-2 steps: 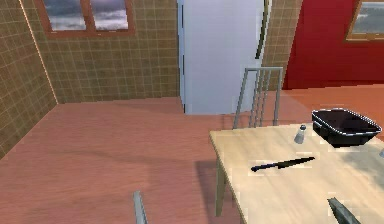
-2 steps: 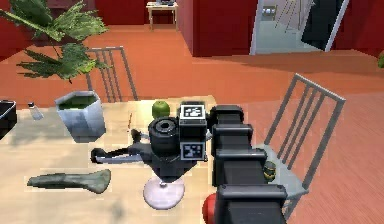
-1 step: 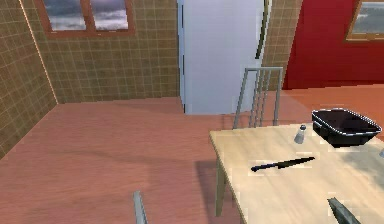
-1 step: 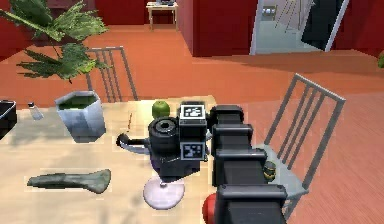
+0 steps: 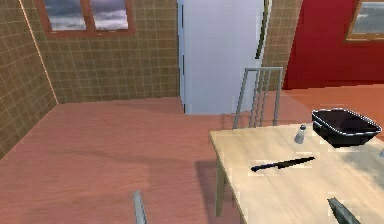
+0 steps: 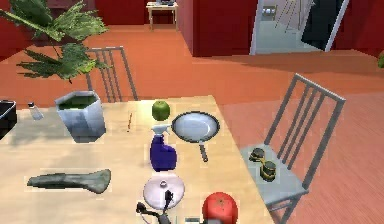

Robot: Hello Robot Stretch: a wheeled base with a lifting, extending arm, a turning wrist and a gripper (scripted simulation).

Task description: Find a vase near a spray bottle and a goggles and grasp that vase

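Observation:
On the wooden table (image 6: 120,165) stands a blue bottle-like vessel (image 6: 163,153) with a pale funnel-shaped top, between a green apple (image 6: 160,108) and a round pale lid-like disc (image 6: 165,189). My gripper shows at the disc's lower edge. Two small dark round pieces (image 6: 265,163) rest on the seat of the grey chair (image 6: 290,150) at the arm side view's right. A white-blue pot (image 6: 82,115) with a big leafy plant (image 6: 60,40) stands at the table's far left.
A frying pan (image 6: 196,127), a red round fruit (image 6: 221,208) and a long grey object (image 6: 70,180) share the table. Ahead, the table (image 5: 300,175) bears a black tray (image 5: 346,125), a shaker (image 5: 299,133) and a knife (image 5: 283,163). A white fridge (image 5: 220,55) stands beyond a chair (image 5: 258,95); open floor lies left.

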